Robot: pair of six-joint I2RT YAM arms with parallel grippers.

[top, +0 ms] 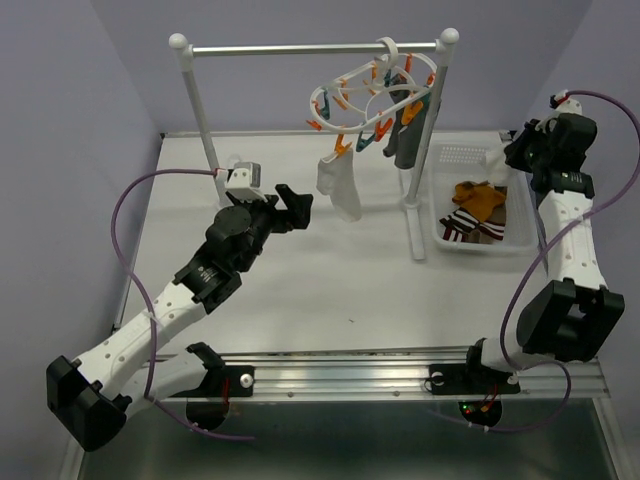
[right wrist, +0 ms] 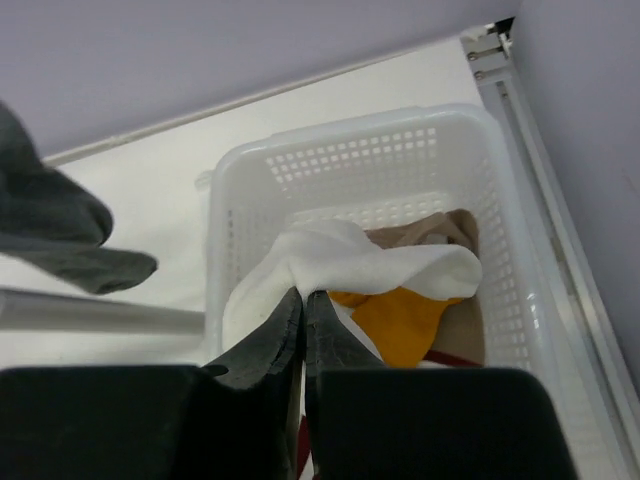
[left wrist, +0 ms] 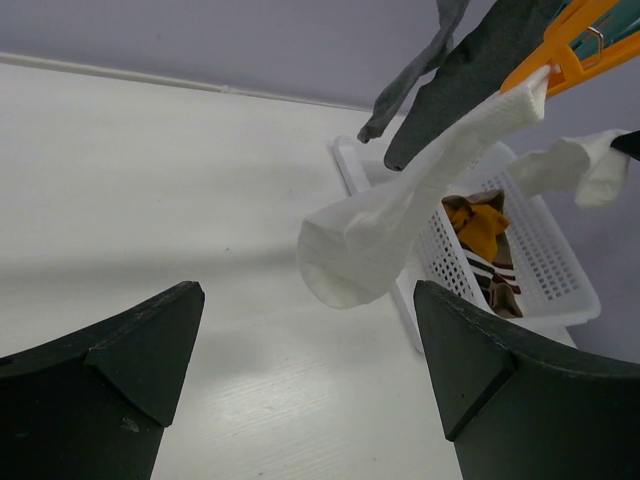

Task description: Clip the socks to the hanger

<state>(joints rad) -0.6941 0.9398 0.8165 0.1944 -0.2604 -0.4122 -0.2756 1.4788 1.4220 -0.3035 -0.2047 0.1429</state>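
Observation:
The white hanger with orange and teal clips hangs from the rail. Clipped to it are a white sock and grey socks. My left gripper is open and empty, level with the clipped white sock and to its left. My right gripper is shut on another white sock, held up over the basket. Under it lie a mustard sock, a beige one and a striped one.
The metal rail stand has posts at the back left and beside the basket, with a foot on the table. The white perforated basket sits at the right edge. A small white device is mounted on my left arm.

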